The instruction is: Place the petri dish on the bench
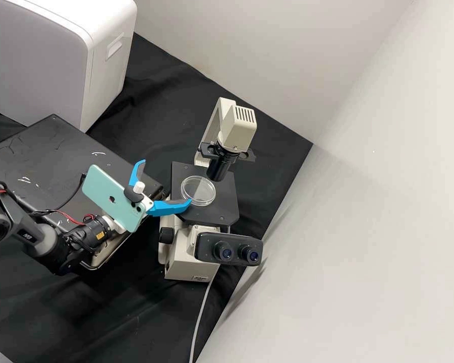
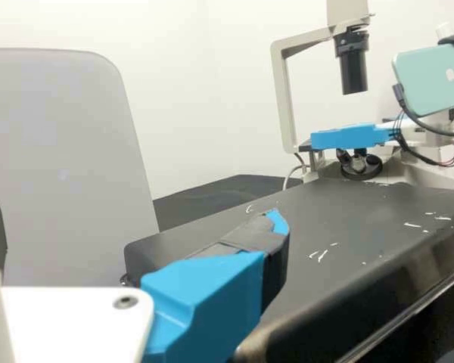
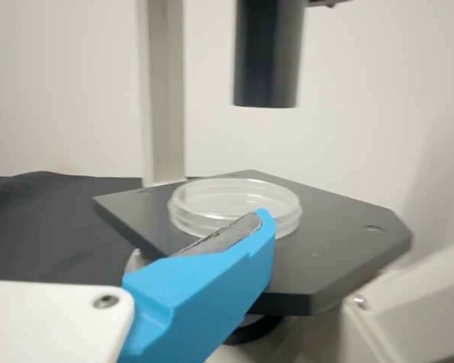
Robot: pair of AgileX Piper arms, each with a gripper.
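Black worktop (image 1: 156,101). Dish (image 1: 197,189) on microscope stage (image 1: 223,205). Right gripper (image 1: 165,182) fingers (image 1: 169,206) apart, one beside rim. Left gripper (image 2: 132,215) fingers apart. Dish judged light, rigid, slippery, brittle; grip across rim.

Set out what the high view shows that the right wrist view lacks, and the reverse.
High view adds: the microscope's eyepieces, a white appliance, a black case, and the whole right gripper, open, with one finger at the stage edge. Right wrist view adds: a side-on look at that finger's grey pad in front of the petri dish; whether they touch cannot be told. Both share: the dish lying flat on the black stage under the dark condenser.
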